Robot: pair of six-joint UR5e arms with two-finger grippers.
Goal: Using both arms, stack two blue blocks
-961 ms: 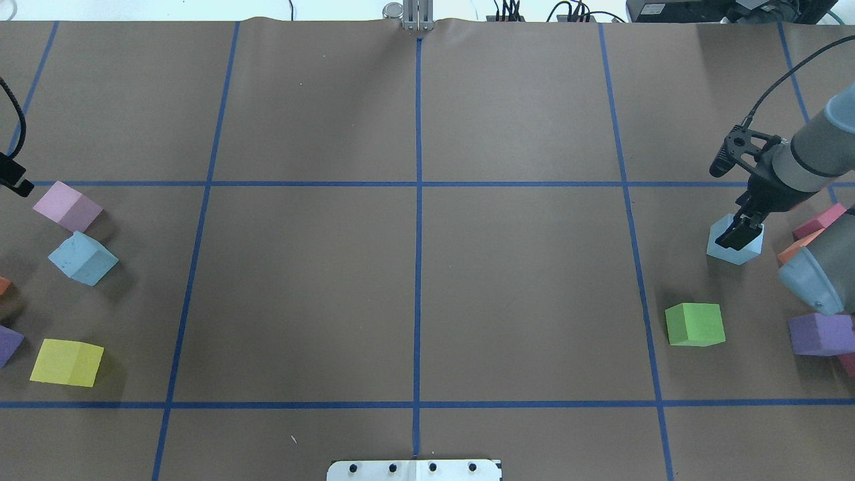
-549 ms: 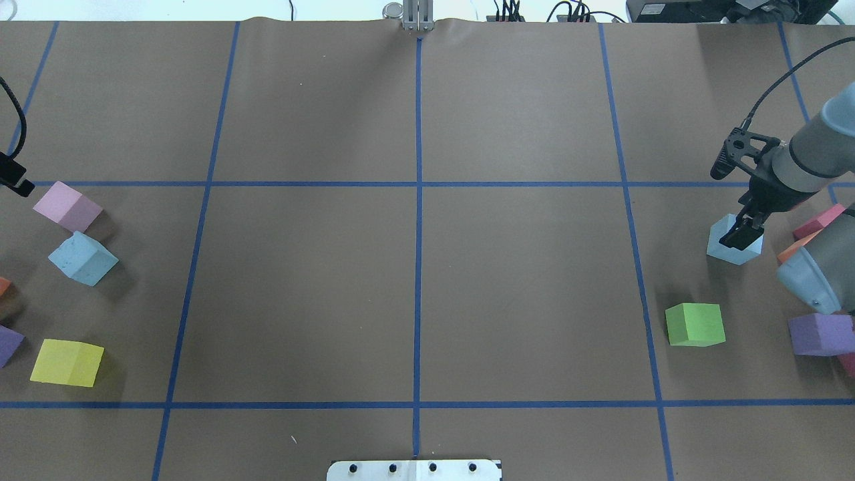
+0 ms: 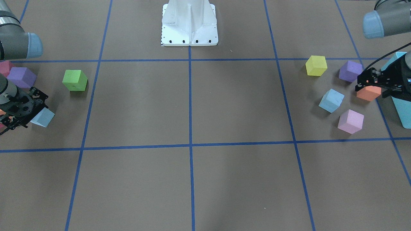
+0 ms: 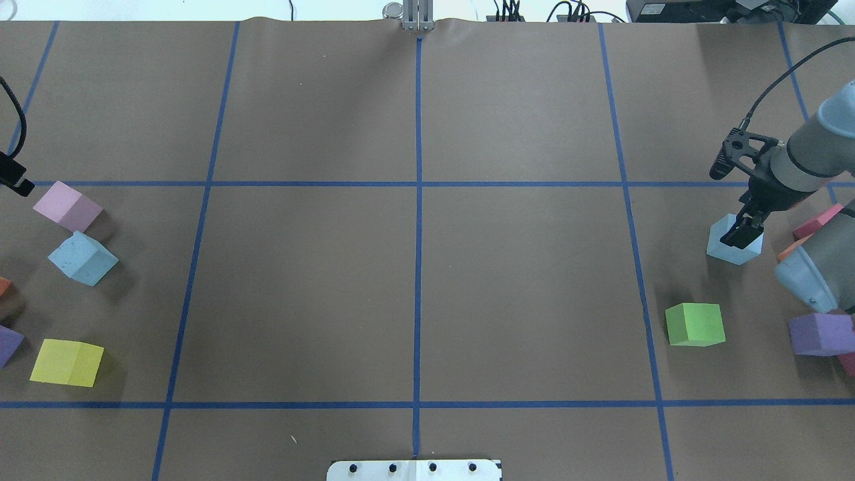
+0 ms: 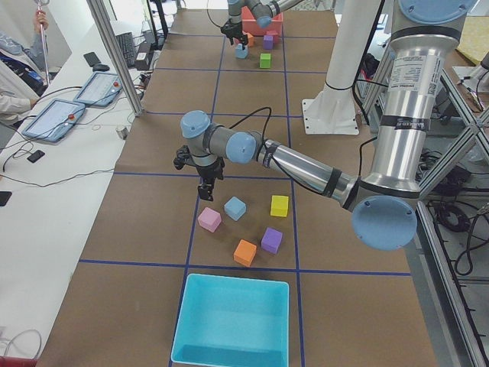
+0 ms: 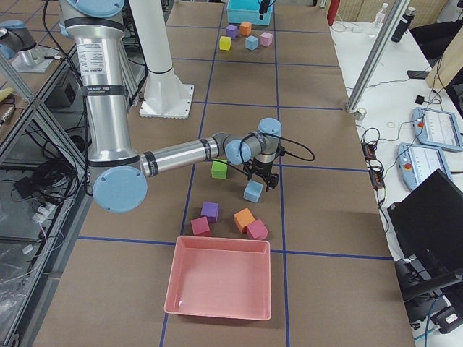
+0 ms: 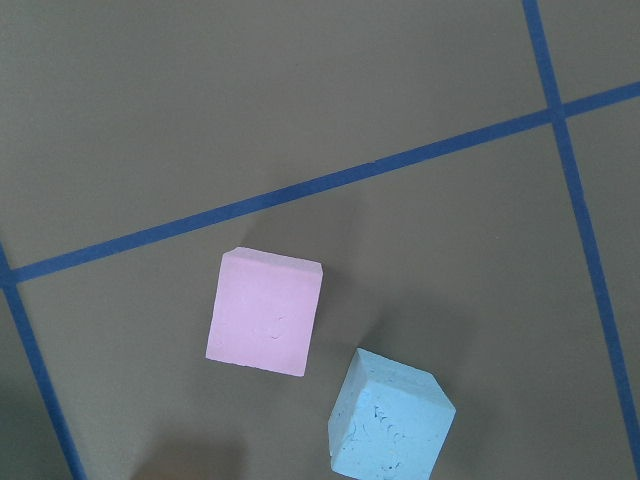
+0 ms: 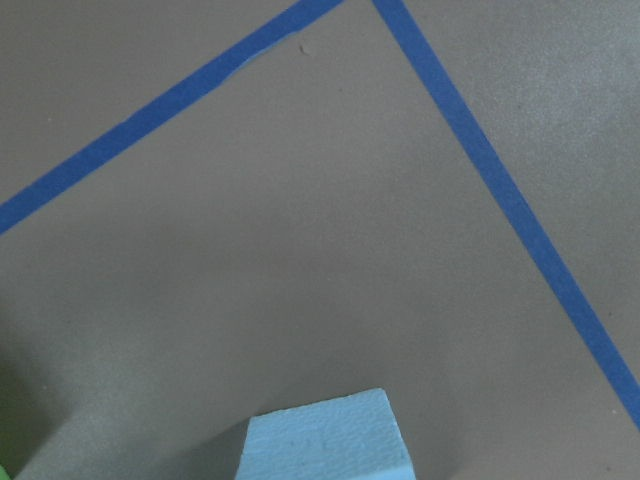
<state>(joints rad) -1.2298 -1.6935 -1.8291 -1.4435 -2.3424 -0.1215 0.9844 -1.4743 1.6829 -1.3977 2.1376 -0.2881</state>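
Observation:
One pale blue block [image 4: 81, 257] lies at the table's left, beside a pink cube [image 4: 67, 206]; it also shows in the left wrist view [image 7: 390, 420] and the front view [image 3: 331, 100]. The other blue block [image 4: 741, 255] lies at the right and shows at the bottom of the right wrist view [image 8: 325, 440]. My right gripper [image 4: 738, 237] stands over this block, jaws apparently open, close to its top. My left gripper [image 5: 206, 191] hangs above the table beyond the pink cube, apparently open and empty, apart from the left blue block.
Left side: yellow cube [image 4: 67, 362], orange cube [image 3: 368, 93], purple cube [image 3: 350, 71], and a turquoise bin [image 5: 237, 277] at the table's end. Right side: green cube [image 4: 695, 324], purple cube [image 4: 820, 334], red and orange cubes, and a pink bin [image 6: 217, 242]. A white pedestal [image 3: 189, 22] stands mid-table.
My right wrist has shifted slightly away and to the right over the right blue block; the block has not moved. The left arm has stayed still.

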